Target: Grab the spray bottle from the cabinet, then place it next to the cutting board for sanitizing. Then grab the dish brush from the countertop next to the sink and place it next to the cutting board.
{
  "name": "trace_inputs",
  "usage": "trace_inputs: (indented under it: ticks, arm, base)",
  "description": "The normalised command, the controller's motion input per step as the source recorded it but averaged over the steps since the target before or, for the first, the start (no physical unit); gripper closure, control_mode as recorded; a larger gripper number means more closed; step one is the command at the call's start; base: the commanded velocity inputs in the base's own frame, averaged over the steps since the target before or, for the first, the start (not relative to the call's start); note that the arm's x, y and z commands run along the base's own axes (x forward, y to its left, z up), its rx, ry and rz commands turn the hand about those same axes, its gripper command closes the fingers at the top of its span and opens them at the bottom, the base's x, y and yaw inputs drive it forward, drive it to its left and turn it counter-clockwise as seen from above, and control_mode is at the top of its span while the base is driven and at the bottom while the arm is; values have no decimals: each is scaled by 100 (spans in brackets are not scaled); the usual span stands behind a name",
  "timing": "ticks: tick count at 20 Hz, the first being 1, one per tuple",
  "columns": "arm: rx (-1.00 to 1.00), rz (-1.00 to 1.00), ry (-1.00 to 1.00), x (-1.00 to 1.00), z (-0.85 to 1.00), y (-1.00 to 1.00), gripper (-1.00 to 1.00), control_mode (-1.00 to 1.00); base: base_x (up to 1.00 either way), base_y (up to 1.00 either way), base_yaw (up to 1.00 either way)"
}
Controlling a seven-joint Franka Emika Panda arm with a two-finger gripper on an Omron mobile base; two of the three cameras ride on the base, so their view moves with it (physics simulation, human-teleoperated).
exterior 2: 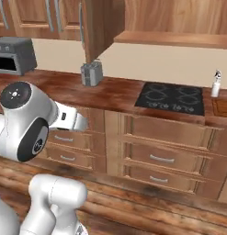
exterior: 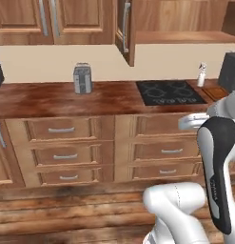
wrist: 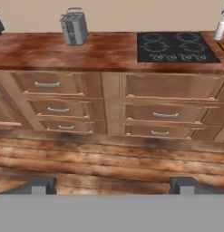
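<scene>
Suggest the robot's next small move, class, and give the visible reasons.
Probably drive toward the sink side to look for the dish brush. The spray bottle already stands on the countertop beside the cutting board, right of the stove top, and the tool is open, empty and facing the drawers.

One spray bottle [exterior: 201,75] on the countertop [exterior: 66,100], one toaster [exterior: 83,78], one black stove top [exterior: 169,92] showing four rings, one cutting board [exterior: 215,93] partly showing, and six drawer fronts [wrist: 165,114] in two stacks of three.
</scene>
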Motion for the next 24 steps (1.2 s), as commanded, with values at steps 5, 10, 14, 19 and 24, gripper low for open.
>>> trace_inputs:
  ticks: [5,10,14,19,24]
  arm:
    - [0,0,0,0,0,0,-100,100]
    - [0,0,0,0,0,0,-100,100]
    - [0,0,0,0,0,0,-100,100]
    - [0,0,0,0,0,0,-100,100]
    - [0,0,0,0,0,0,-100,100]
  base:
    - [-5,68,76]
    - [-1,49,85]
    - [-1,47,84]
    - [0,40,78]
    - [0,52,69]
